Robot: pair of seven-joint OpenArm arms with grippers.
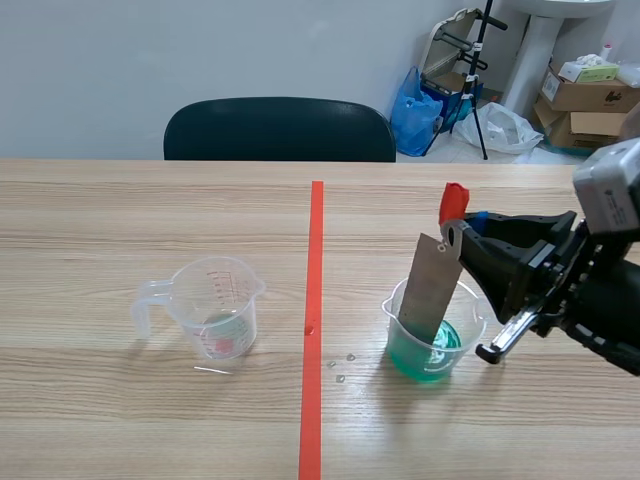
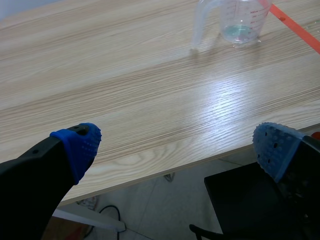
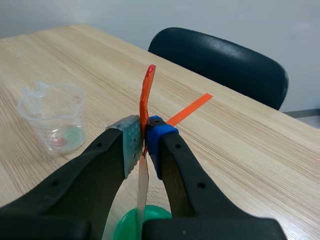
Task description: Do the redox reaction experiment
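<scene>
A grey metal strip (image 1: 432, 295) with a red tab at its upper end stands tilted in a clear beaker (image 1: 405, 340) of green liquid, right of the tape line. My right gripper (image 1: 462, 232) is shut on the strip's upper end; in the right wrist view the strip (image 3: 146, 95) is pinched between the pads of that gripper (image 3: 144, 137), above the green beaker (image 3: 125, 227). A clear measuring cup (image 1: 213, 308) with a little greenish liquid stands left of the line, also in the wrist views (image 2: 240, 22) (image 3: 54, 122). My left gripper (image 2: 177, 145) is open over the table's near edge, far from the cup.
An orange tape line (image 1: 315, 320) runs down the table's middle, with a few droplets (image 1: 340, 368) beside it. A black chair (image 1: 280, 130) stands at the far side. Boxes (image 1: 590, 95) and bags lie on the floor at the back right.
</scene>
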